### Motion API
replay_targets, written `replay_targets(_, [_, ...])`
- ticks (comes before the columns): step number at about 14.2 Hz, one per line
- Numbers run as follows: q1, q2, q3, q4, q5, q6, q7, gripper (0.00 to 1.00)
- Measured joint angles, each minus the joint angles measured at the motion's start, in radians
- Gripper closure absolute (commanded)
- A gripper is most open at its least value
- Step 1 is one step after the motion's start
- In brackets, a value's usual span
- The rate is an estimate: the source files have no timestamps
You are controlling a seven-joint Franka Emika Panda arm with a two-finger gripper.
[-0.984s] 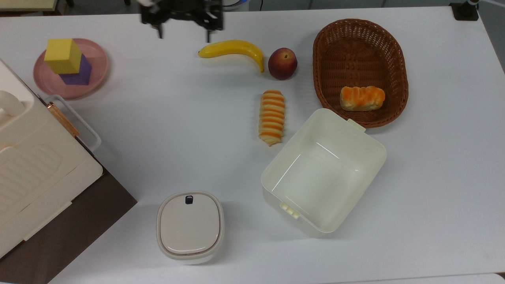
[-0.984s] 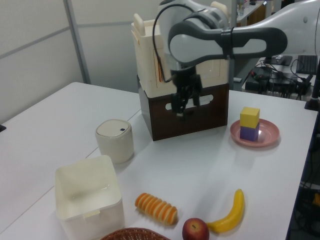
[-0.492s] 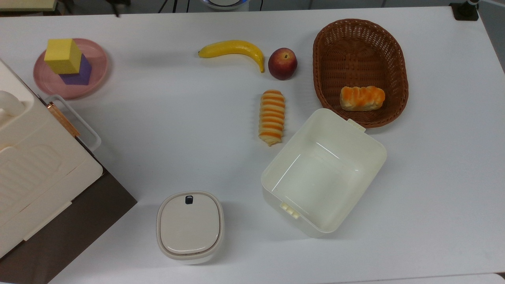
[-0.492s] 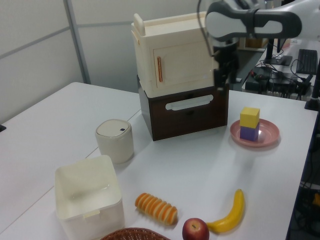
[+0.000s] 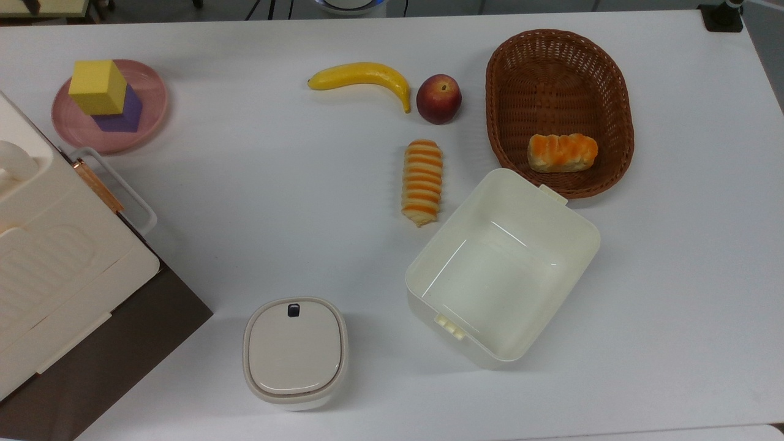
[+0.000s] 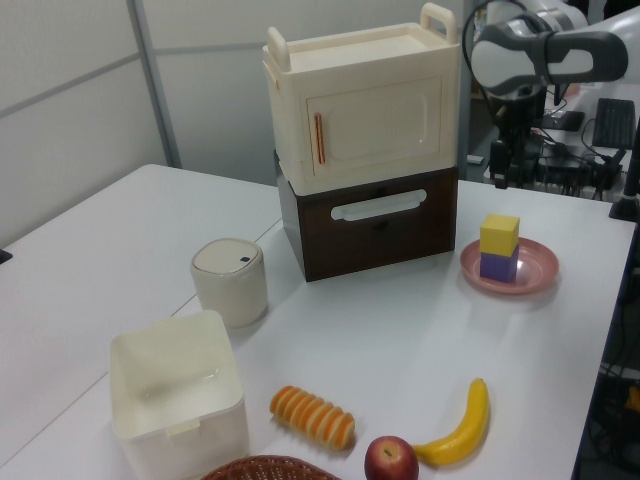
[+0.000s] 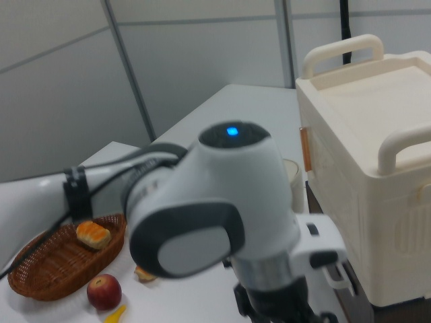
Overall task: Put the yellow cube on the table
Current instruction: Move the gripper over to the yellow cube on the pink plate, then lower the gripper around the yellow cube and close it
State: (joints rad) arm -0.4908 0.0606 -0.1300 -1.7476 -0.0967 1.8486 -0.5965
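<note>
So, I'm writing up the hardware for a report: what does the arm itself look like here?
The arm has a glossy white rounded shell with grey joint panels and a lit blue dot on top. A black cable loops beside it. Its black gripper hangs from a dark wrist section.

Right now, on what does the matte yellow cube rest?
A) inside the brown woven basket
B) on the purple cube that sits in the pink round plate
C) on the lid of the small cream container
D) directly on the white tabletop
B: the matte yellow cube sits on top of the purple cube, and both stand on the pink round plate, as the left view also shows.
</note>
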Motion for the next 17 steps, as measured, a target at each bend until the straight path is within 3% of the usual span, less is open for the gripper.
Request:
replay_targets(4, [-0.044, 0.061, 0.000, -0.040, 0.000, 0.087, -0.004, 0.00])
replay_targets(10, [-0.046, 0.171, 0.002, -0.042, 0.000, 0.168, -0.004, 0.00])
replay_targets(17, [-0.044, 0.170, 0.005, -0.042, 0.000, 0.167, -0.004, 0.00])
